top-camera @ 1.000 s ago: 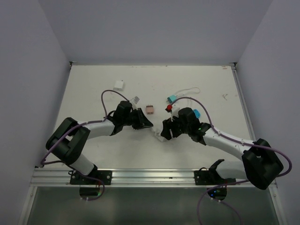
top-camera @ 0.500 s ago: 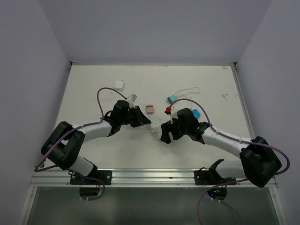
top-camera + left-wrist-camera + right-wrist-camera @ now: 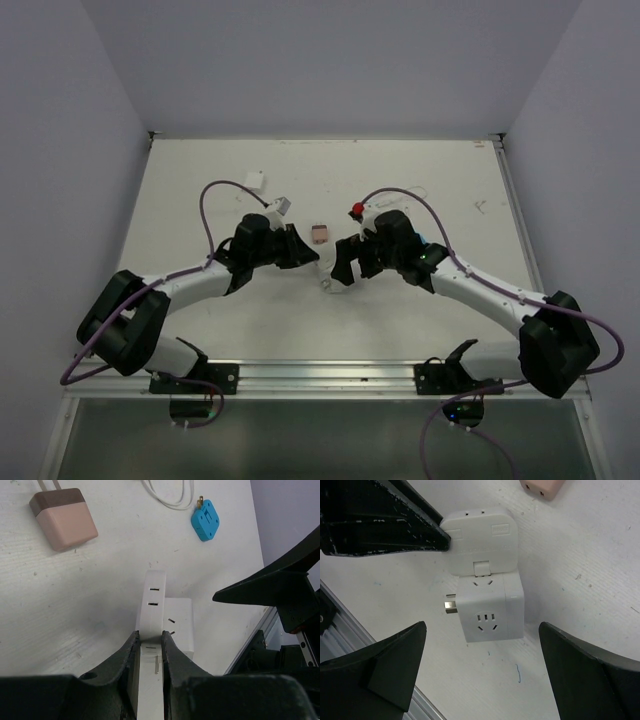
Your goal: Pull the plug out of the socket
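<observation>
Top view, left hand point(image 3: 305, 255): you see it reach to mid-table point(image 3: 200, 200), tip pointing at the right hand point(image 3: 345, 268); its grip is too small to read here.
Top view, right hand: close to the left one, fingers parted.
Top view, nearby: a pink plug point(image 3: 318, 234) lies just beyond the two hands.
Left wrist view, left hand: your fingers are pinching the flat white block point(image 3: 152, 605) by its broad faces, so it stands on edge with dark slot marks facing the camera.
Left wrist view, socket point(image 3: 181, 625): a white cube held up off the table, hanging from the block's far end.
Left wrist view, rest: a blue plug point(image 3: 205, 519) and a white cable point(image 3: 170, 495) lie farther off; the pink plug lies at upper left.
Right wrist view, right hand: spread wide, one finger on each side of the socket, touching neither it nor the block.
Right wrist view, socket: hanging between your fingers, slots on its faces, a metal prong point(image 3: 450, 604) sticking out of one side.
Right wrist view, contact: the block's small tab meets the socket's top edge; they are still joined.
</observation>
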You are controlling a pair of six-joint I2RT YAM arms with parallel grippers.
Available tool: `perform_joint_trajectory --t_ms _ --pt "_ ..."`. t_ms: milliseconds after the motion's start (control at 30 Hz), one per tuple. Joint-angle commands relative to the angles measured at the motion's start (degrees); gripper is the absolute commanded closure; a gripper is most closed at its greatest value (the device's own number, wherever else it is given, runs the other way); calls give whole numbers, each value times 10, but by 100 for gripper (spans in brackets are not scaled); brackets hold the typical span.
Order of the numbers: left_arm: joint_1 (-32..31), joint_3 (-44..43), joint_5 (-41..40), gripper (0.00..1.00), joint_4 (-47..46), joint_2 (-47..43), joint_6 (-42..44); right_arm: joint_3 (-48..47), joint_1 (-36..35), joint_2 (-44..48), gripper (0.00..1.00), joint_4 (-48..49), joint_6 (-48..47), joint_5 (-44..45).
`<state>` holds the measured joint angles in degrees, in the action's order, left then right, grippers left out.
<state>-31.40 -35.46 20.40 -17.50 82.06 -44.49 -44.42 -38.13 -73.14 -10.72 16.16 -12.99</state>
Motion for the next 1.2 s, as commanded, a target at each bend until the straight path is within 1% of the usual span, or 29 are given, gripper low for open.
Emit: perform_joint_trajectory --t_ms 0,67,300,500,600,700,800,833,900,933,1000,1033,1067,1100,1133,1167 --pt "2 2 12 100 -55 -26 20 -29 1 -27 1 -1 11 3" --pt "2 2 15 100 -58 -25 18 -27 0 -37 1 12 21 -5" --pt "2 11 14 100 -70 -24 5 -3 -4 -55 1 32 21 13" --pt "2 26 10 100 -95 -25 -25 17 -12 -82 2 81 28 -1" --pt "2 36 9 100 -112 -26 -42 21 -19 -100 4 97 24 9" --pt "1 45 7 100 -123 -28 -53 29 -22 -107 10 120 18 17" --pt "1 48 2 100 -120 -31 -53 35 -24 -104 20 122 9 24" --pt "1 48 -1 100 -117 -32 -51 37 -24 -103 25 122 6 27" --pt "1 50 -4 100 -114 -35 -50 42 -24 -97 30 121 -1 29" --pt "1 50 -5 100 -113 -35 -50 43 -24 -96 37 121 -3 31" --pt "1 51 -6 100 -111 -36 -50 49 -24 -93 47 121 -8 33" --pt "1 51 -6 100 -110 -36 -50 50 -25 -90 59 120 -10 37" --pt "1 52 -7 100 -109 -37 -50 53 -24 -89 64 120 -14 39" --pt "1 53 -5 98 -107 -38 -50 53 -24 -89 76 117 -16 38" --pt "1 52 -5 94 -105 -39 -50 54 -24 -88 80 114 -21 39" --pt "1 51 -4 88 -100 -40 -49 53 -24 -88 84 112 -24 39"
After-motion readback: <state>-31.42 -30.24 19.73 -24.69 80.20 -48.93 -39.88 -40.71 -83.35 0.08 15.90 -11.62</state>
